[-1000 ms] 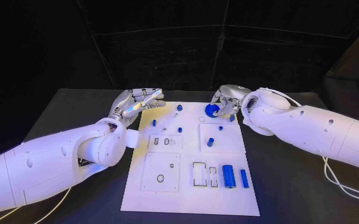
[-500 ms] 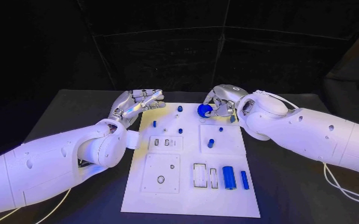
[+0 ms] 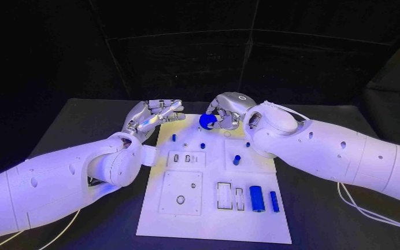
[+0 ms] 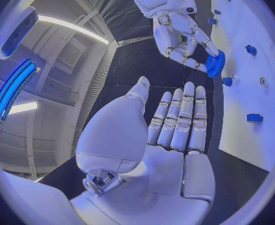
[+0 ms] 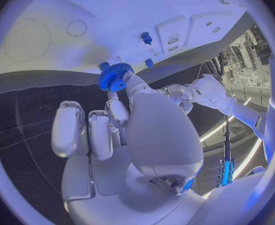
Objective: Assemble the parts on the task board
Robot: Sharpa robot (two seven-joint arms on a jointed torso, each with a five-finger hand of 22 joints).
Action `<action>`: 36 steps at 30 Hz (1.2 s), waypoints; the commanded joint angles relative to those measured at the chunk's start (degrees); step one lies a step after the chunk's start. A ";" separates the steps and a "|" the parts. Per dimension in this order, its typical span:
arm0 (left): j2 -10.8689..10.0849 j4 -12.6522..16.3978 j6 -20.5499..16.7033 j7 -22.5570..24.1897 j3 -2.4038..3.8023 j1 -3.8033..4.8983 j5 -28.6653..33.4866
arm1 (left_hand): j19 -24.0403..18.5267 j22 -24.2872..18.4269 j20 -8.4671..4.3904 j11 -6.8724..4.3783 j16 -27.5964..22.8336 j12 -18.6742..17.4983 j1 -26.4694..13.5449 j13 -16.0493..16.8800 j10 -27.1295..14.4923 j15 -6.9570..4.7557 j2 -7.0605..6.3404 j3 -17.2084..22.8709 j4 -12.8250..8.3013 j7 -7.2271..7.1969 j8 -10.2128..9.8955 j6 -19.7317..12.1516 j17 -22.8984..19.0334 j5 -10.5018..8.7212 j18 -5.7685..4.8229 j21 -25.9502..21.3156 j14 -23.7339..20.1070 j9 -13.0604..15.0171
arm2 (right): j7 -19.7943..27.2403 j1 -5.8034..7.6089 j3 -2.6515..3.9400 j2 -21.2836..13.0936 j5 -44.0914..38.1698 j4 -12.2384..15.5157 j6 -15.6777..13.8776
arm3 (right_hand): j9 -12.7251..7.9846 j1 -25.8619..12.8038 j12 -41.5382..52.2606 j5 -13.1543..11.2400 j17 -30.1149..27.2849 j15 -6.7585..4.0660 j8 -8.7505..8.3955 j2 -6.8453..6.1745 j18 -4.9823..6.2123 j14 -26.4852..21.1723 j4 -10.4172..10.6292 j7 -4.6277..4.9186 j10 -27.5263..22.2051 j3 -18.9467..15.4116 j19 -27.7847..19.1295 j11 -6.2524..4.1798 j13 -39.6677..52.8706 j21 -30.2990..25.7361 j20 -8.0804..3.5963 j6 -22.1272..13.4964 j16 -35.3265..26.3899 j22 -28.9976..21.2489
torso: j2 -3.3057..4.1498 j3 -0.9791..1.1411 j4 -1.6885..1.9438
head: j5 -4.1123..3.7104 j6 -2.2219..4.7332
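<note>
Blue gear (image 3: 207,121) pinched by right robot hand (image 3: 226,111).

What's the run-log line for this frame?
right hand: holds small blue toothed gear over far edge of white task board | left hand: open, beside board | blue cylinders: on board

A robotics lab. A black table (image 3: 83,117) stands inside black curtain walls (image 3: 183,41). Long ceiling strip lights (image 4: 75,27) and metal equipment racks (image 5: 240,52) surround it.
</note>
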 commanded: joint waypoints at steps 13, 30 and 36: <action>0.29 -0.18 0.26 0.60 0.05 0.11 -0.05 | 0.51 -0.12 0.04 -0.23 -0.40 -0.42 -0.18 -0.04 0.20 -0.02 0.29 -0.22 -0.34 0.39 -0.35 0.27 -0.09 0.10 0.35 -0.21 0.39 -0.05 | 0.13 0.10 -0.31 5.96 -0.69 -6.21 3.96 | -0.02 -1.06 0.04 -0.07 -0.23 -0.02 -0.53 0.00 -0.75 3.44 -0.21 -0.34 0.13 0.66 0.32 0.37 -0.02 0.28 0.00 0.55 0.24 0.13 | 0.00 0.20 -0.12 | 0.23 -0.47; 0.28 -0.38 0.23 0.58 0.05 0.11 -0.05 | 0.51 -0.12 0.04 -0.23 -0.40 -0.43 -0.18 -0.04 0.20 -0.02 0.29 -0.22 -0.34 0.39 -0.35 0.27 -0.09 0.10 0.35 -0.22 0.39 -0.05 | 0.35 -0.01 -1.24 7.14 -0.63 -7.60 5.70 | -0.19 -1.67 -0.77 -0.07 -0.57 0.25 -1.87 -0.69 -0.74 3.34 -0.72 0.11 -0.45 1.14 0.21 0.74 -0.48 0.20 0.17 -0.71 0.08 -0.02 | -0.02 0.17 -0.22 | 0.27 -0.67; 0.19 -0.31 0.34 0.56 0.06 0.12 -0.05 | 0.50 -0.15 0.05 -0.23 -0.47 -0.46 -0.16 -0.04 0.22 0.00 0.31 -0.25 -0.42 0.39 -0.39 0.30 -0.12 0.10 0.34 -0.26 0.34 -0.05 | -0.14 -0.10 -1.33 7.42 -0.61 -8.25 5.11 | -0.28 -2.69 -2.59 -0.05 -0.38 0.82 -4.07 -1.58 -0.75 3.34 -1.39 0.84 -1.69 1.33 0.13 1.42 -1.83 0.18 0.67 -3.65 0.11 0.00 | -0.02 0.18 -0.26 | 0.25 -0.54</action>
